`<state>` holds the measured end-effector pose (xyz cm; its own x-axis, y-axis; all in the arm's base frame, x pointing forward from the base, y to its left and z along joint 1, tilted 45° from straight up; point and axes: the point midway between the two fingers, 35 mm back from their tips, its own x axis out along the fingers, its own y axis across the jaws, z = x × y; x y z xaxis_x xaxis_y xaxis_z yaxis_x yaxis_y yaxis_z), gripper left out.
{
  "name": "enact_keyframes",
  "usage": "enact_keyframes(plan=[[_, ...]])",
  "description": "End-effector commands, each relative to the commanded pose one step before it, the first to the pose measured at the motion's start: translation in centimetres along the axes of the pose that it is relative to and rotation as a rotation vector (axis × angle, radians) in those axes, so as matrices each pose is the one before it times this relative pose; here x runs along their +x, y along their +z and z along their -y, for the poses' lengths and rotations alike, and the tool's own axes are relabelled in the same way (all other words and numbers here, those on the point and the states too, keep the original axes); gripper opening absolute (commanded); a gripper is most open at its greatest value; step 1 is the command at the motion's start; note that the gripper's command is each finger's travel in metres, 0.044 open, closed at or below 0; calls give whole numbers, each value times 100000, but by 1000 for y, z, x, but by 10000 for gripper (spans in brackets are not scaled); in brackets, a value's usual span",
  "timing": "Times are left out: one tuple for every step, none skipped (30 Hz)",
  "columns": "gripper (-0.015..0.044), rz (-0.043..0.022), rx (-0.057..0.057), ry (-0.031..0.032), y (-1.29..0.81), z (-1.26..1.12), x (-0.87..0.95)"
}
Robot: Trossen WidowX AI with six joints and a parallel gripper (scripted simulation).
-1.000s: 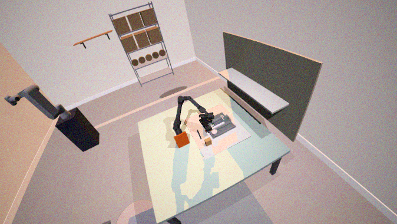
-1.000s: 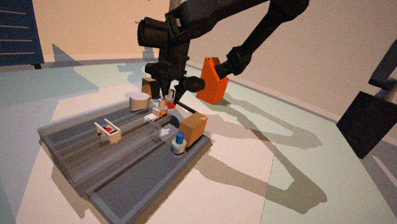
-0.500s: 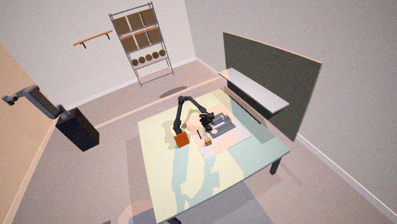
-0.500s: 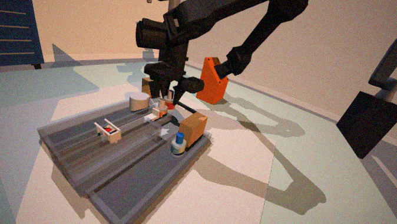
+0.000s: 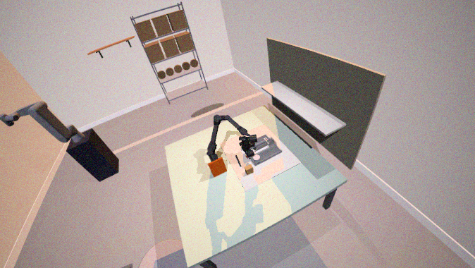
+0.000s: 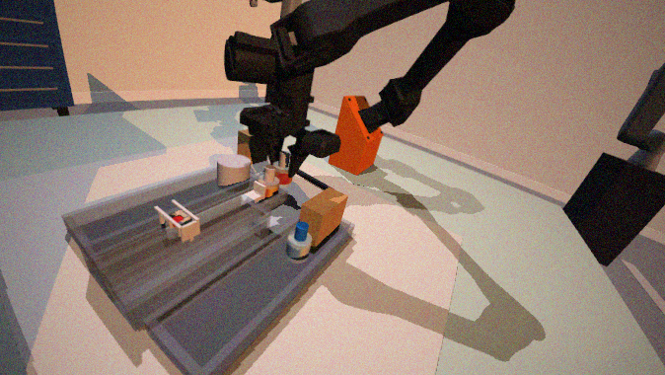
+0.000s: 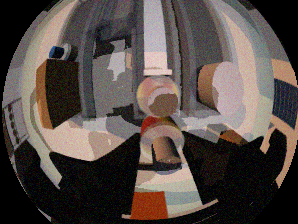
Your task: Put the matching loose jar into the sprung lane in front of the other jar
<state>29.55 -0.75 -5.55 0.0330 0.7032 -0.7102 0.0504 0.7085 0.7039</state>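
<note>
The end effector (image 6: 286, 160) is clamped on the loose jar (image 6: 282, 170), red-bodied with a tan cap, holding it upright at the lane's front end. The matching jar (image 6: 269, 184) already in the sprung lane (image 6: 217, 209) stands just behind it, so the coming push runs along the lane's long axis toward the pusher plate (image 6: 180, 223). The wrist view shows both caps lined up with the lane; the exterior view shows how low the jar hangs, but not whether it touches the floor.

Arm (image 6: 434, 44) matte black throughout — slim angular links, bulkier blocky joint housings. Wrist block boxy, squared edges. Gripper (image 6: 286, 158) black too — short tapered jaws.
</note>
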Motion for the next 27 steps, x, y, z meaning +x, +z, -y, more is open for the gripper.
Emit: enact_keyframes(plan=[[0,1783,-1915,-74,1087,-183,-126],[0,2,-2,0,49,-3,3],[0,2,-2,0,49,-3,3],[0,2,-2,0,49,-3,3],[0,2,-2,0,50,-4,-1],[0,2,-2,0,50,-4,-1],[0,2,-2,0,50,-4,-1],[0,2,-2,0,50,-4,0],[0,2,-2,0,50,-4,0],[0,2,-2,0,50,-4,0],[0,2,-2,1,50,-4,0],[0,2,-2,1,50,-4,0],[0,2,-2,1,50,-4,0],[0,2,-2,1,50,-4,0],[0,2,-2,1,50,-4,0],[0,2,-2,1,50,-4,0],[0,2,-2,1,50,-4,0],[0,2,-2,1,50,-4,0],[0,2,-2,1,50,-4,0],[0,2,-2,1,50,-4,0],[0,2,-2,1,50,-4,0],[0,2,-2,1,50,-4,0],[0,2,-2,1,50,-4,0],[0,2,-2,1,49,-5,0],[0,2,-2,1,49,-5,-6],[0,2,-2,1,50,-5,-6],[0,2,-2,1,49,-5,-6]])
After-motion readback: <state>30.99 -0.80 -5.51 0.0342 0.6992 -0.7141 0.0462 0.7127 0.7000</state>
